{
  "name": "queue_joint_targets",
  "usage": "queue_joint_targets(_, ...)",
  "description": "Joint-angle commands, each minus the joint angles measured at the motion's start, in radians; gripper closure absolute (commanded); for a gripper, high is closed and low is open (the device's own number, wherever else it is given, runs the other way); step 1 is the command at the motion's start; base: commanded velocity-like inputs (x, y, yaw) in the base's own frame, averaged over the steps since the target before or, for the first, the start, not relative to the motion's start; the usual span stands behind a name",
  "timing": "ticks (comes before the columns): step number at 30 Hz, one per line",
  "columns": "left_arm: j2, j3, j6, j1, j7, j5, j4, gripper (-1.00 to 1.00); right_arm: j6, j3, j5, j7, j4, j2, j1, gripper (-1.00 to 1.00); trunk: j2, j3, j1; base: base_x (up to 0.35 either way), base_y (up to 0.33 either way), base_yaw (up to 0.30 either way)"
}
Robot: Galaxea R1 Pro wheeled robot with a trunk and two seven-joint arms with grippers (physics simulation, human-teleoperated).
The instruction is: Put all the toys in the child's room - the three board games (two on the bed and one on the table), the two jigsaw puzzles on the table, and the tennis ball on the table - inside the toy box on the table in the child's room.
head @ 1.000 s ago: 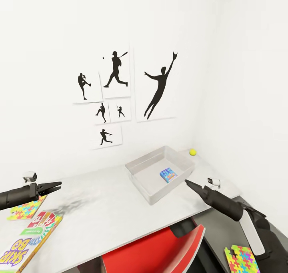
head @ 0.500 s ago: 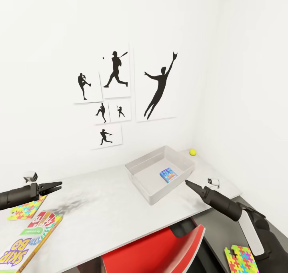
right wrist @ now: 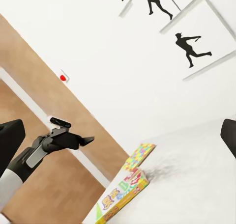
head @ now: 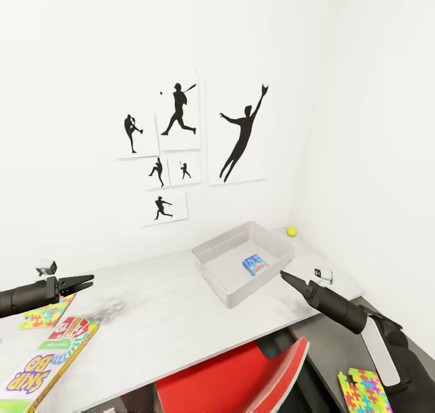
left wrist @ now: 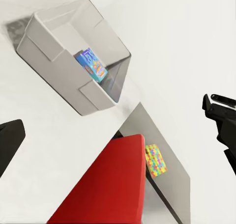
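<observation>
We are in a child's bedroom at home. Baseball-player silhouette prints (head: 181, 150) hang on the white wall at 12 o'clock. On the pale bench (head: 163, 316) lie toys: a toy box (head: 225, 286) at 1 o'clock, a tennis ball (head: 292, 231), a jigsaw puzzle (head: 45, 314) and a board game (head: 48, 358) at 9 o'clock. A red chair (head: 241, 380) sits at 6 o'clock.

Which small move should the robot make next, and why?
Probably turn the base left toward the jigsaw puzzle lying off to the left on the table. The left gripper looks empty, the toy box holds only one small blue board game, and the Skip-Bo game and tennis ball still lie outside it.
</observation>
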Motion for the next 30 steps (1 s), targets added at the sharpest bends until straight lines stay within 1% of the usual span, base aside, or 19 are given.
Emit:
queue_joint_targets(1,0.0,0.0,0.011,-0.001,-0.004,-0.001,0.0,-1.0,0.008,0.0,-0.005,0.001,0.0,-0.001,-0.001,-1.0,-0.002,-0.001,0.0,-0.139,0.0,0.064)
queue_joint_targets(11,0.0,-0.001,0.012,-0.001,-0.004,-0.001,0.0,-1.0,0.008,0.003,-0.002,-0.006,-0.001,0.0,-0.001,-1.0,-0.002,0.015,0.0,-0.263,0.011,0.102)
queue_joint_targets(20,0.0,-0.003,0.012,-0.001,-0.004,-0.001,0.0,-1.0,0.009,0.009,0.002,-0.021,-0.018,0.001,-0.001,-1.0,-0.002,0.026,0.0,-0.219,0.107,0.218)
queue_joint_targets(23,-0.001,-0.003,0.012,-0.001,-0.004,-0.001,0.0,-1.0,0.011,0.013,0.003,-0.048,-0.044,0.004,-0.001,-1.0,-0.002,0.027,0.0,-0.246,0.153,0.266)
queue_joint_targets(25,-0.001,-0.003,0.012,-0.001,-0.004,-0.001,0.0,-1.0,0.013,0.022,0.003,-0.063,-0.055,0.009,-0.001,-1.0,-0.002,0.028,0.0,-0.233,0.161,0.274)
queue_joint_targets(27,-0.001,-0.003,0.012,-0.001,-0.004,-0.001,0.0,-1.0,0.016,0.048,0.004,-0.094,-0.068,0.016,-0.001,-1.0,-0.002,0.028,0.0,-0.216,0.164,0.278)
queue_joint_targets(28,-0.001,-0.003,0.012,-0.001,-0.004,-0.001,0.0,-1.0,0.018,0.07,0.005,-0.117,-0.073,0.018,-0.001,-1.0,-0.002,0.028,0.0,-0.21,0.166,0.28)
queue_joint_targets(29,-0.001,-0.003,0.012,-0.001,-0.004,-0.001,0.0,-1.0,0.019,0.081,0.005,-0.128,-0.075,0.02,-0.001,-1.0,-0.002,0.028,0.0,-0.212,0.168,0.28)
queue_joint_targets(30,-0.001,-0.003,0.012,-0.001,-0.004,-0.001,0.0,-1.0,0.02,0.1,0.005,-0.15,-0.078,0.021,-0.001,-1.0,-0.002,0.028,0.0,-0.219,0.174,0.281)
